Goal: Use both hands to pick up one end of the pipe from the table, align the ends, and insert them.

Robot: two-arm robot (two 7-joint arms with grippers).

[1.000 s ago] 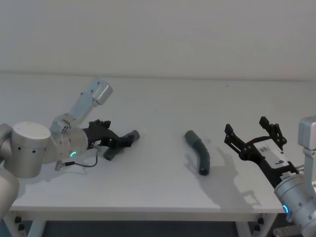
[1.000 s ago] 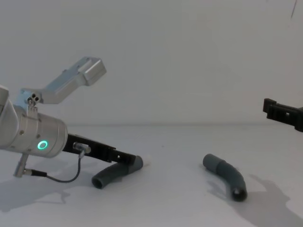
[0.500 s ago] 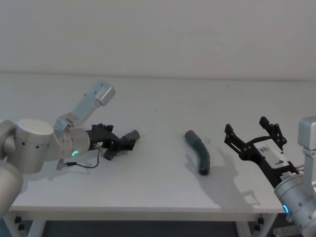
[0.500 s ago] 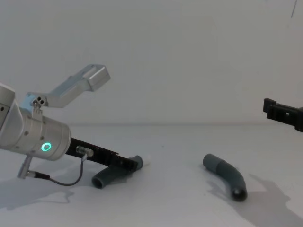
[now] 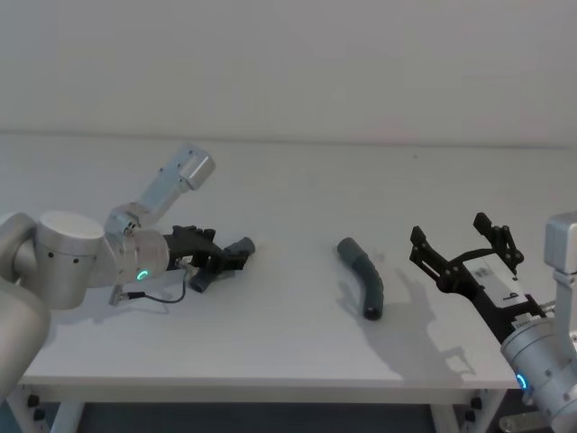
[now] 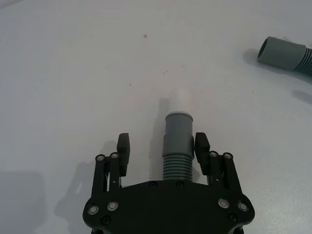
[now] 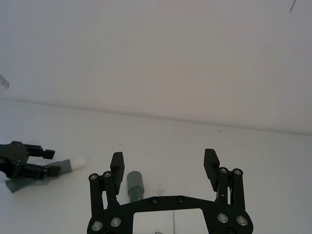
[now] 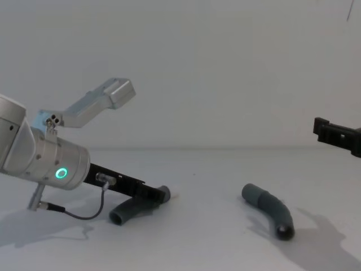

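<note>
Straddling the grey cuff (image 6: 177,127) of the left hose piece (image 6: 176,163), the left tool (image 6: 162,145) sits low on the table (image 5: 288,334), its fingers (image 6: 201,145) apart with a gap on one side, gripping nothing. That hose lies flat, its white tip (image 6: 179,103) pointing ahead. The second hose piece (image 5: 363,275) lies well apart, right of centre. The right tool (image 5: 451,233) hovers beyond it, spread wide and empty.

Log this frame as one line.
left gripper: open, straddling cuff of spigot hose | right gripper: open, hovering apart from plain hose | insertion: not done
</note>
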